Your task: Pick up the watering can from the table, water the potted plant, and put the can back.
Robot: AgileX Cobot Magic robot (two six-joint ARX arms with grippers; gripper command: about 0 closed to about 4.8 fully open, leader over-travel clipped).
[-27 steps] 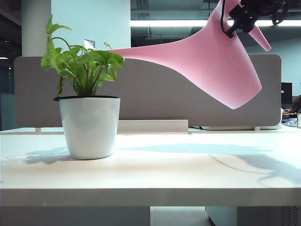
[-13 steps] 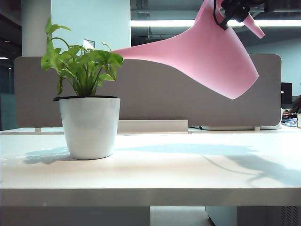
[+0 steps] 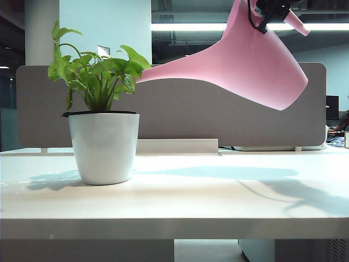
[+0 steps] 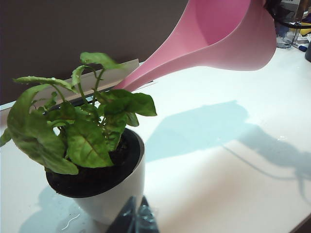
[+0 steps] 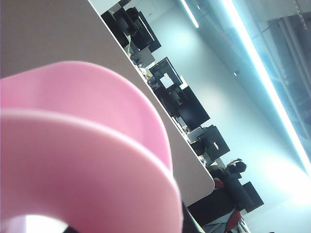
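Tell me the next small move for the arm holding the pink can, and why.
Probably keep the watering can tipped with its spout at the plant, raising and shifting it slightly to go on watering. The right gripper holds it by the handle, tipped, spout tip among the leaves of the potted plant; no water shows, but pouring looks still under way. The left gripper hangs near the pot.

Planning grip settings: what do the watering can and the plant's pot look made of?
The watering can: likely smooth plastic, uniform pink with a soft sheen and thin walls. The potted plant's pot: glossy white, plastic or glazed ceramic; the look doesn't settle it. Its black rim looks matte.
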